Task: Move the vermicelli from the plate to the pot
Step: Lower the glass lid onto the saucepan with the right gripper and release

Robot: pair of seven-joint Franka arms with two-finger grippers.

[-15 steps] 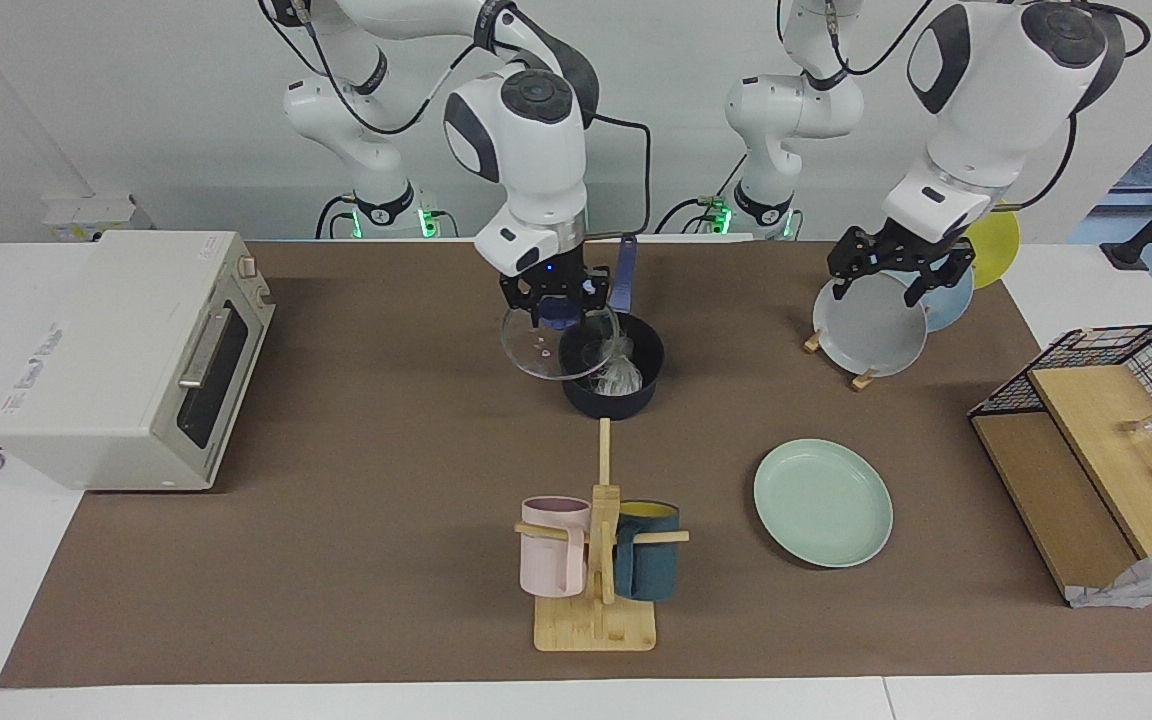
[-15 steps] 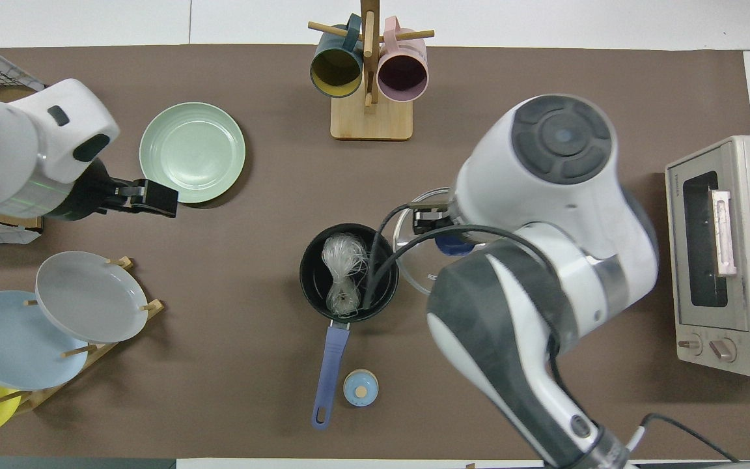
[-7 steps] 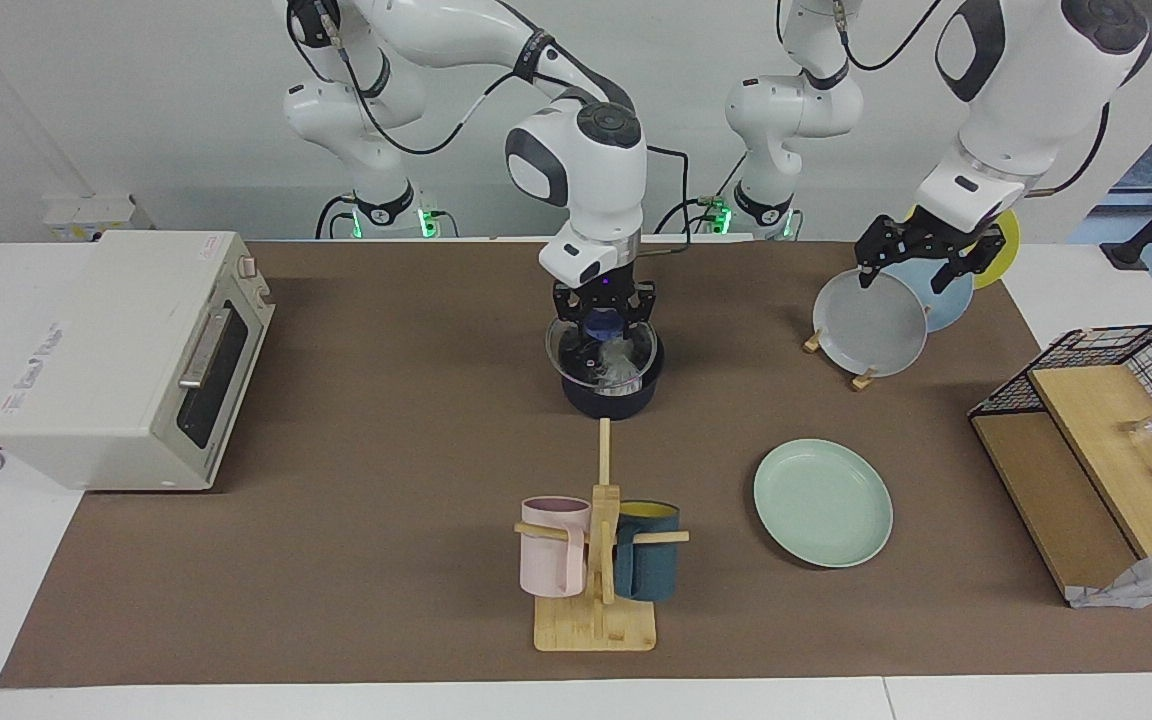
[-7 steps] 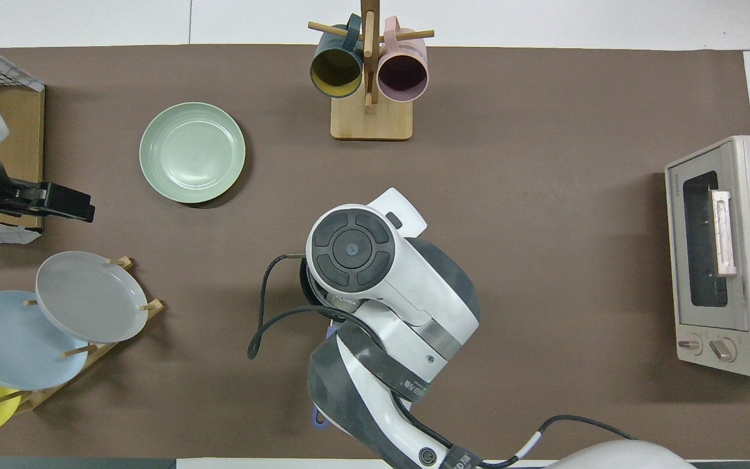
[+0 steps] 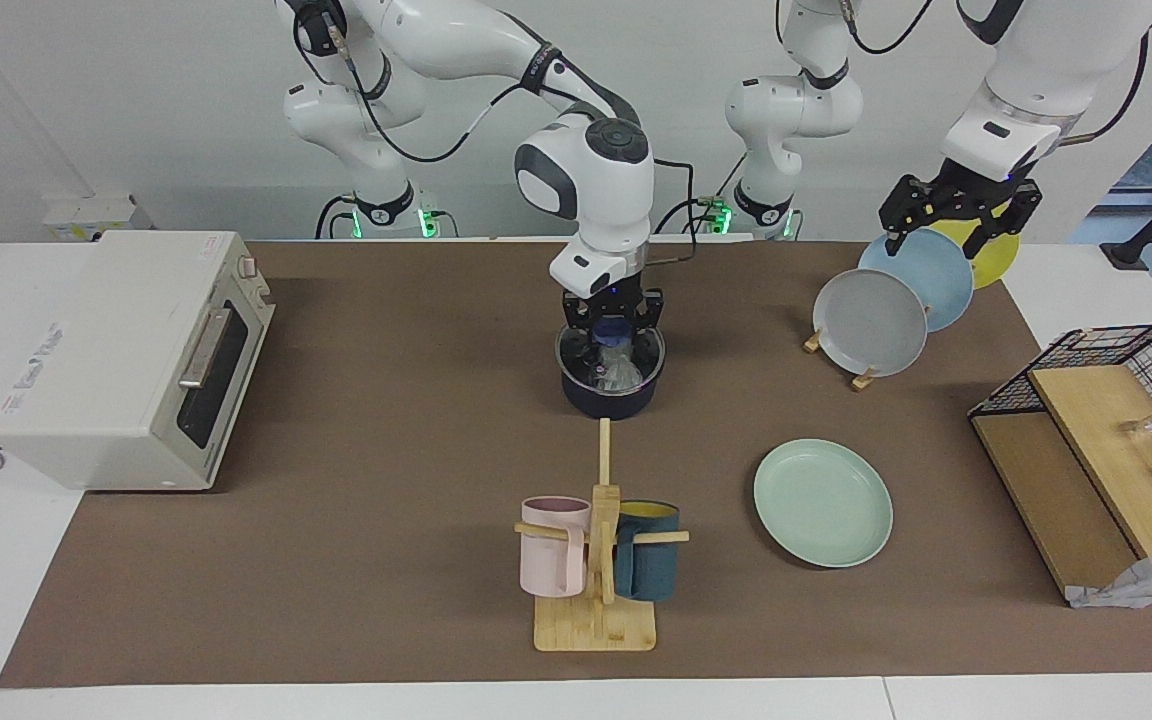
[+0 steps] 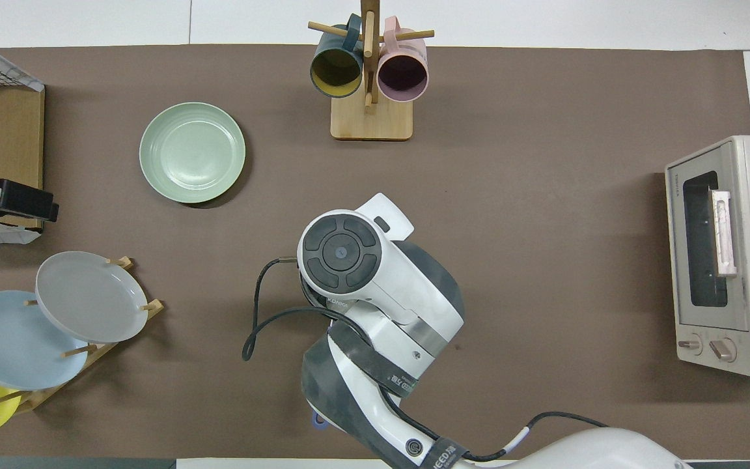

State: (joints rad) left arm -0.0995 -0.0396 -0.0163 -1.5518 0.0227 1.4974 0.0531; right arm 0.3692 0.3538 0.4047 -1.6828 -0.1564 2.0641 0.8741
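Note:
The dark navy pot [image 5: 611,402] stands on the brown mat at mid-table. The whitish vermicelli [image 5: 621,374] lies inside it, seen through a clear glass lid [image 5: 570,358] that rests on or just above the rim. My right gripper [image 5: 614,326] is straight over the pot, shut on the lid's blue knob. In the overhead view the right arm [image 6: 349,260] hides the pot and the lid. The mint-green plate [image 5: 823,502] [image 6: 192,152] lies bare, farther from the robots and toward the left arm's end. My left gripper [image 5: 946,225] [image 6: 10,200] is open and empty, raised near the plate rack.
A rack holds grey [image 5: 869,322], light blue [image 5: 926,262] and yellow plates at the left arm's end. A wire basket with wooden boards [image 5: 1096,420] stands beside it. A mug tree [image 5: 598,560] stands farther out than the pot. A toaster oven [image 5: 126,355] is at the right arm's end.
My right gripper carried the glass lid sideways over the pot and lowered it onto the rim. My left gripper pulled back and rose near the plate rack.

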